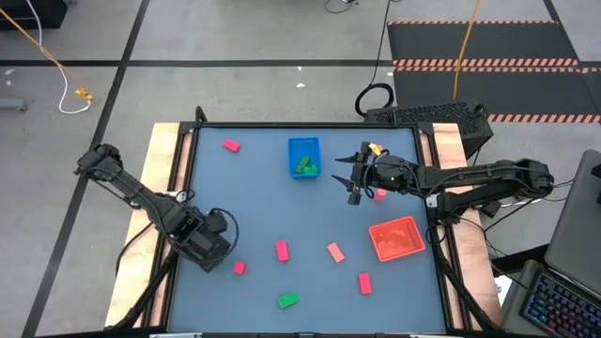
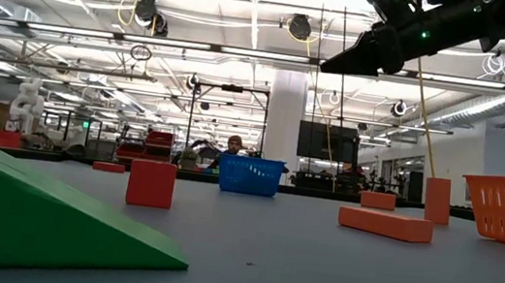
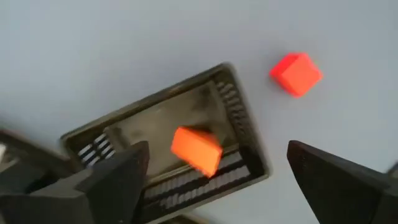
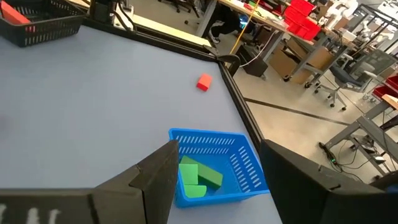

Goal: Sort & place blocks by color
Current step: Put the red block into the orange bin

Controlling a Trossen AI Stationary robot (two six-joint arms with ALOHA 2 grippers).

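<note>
My left gripper hangs open over the black tray near the table's left edge. A salmon-red block shows inside that tray, between and below the open fingers, apart from them. Another red block lies on the table beside the tray. My right gripper is open in the air, just right of the blue tray, which holds green blocks. Loose blocks lie on the table: pink, pink, salmon, red, green.
The orange-red tray stands near the table's right edge. A pink block lies under the right arm. In the low view a green wedge sits close to the camera. The table's raised rim bounds the blue surface.
</note>
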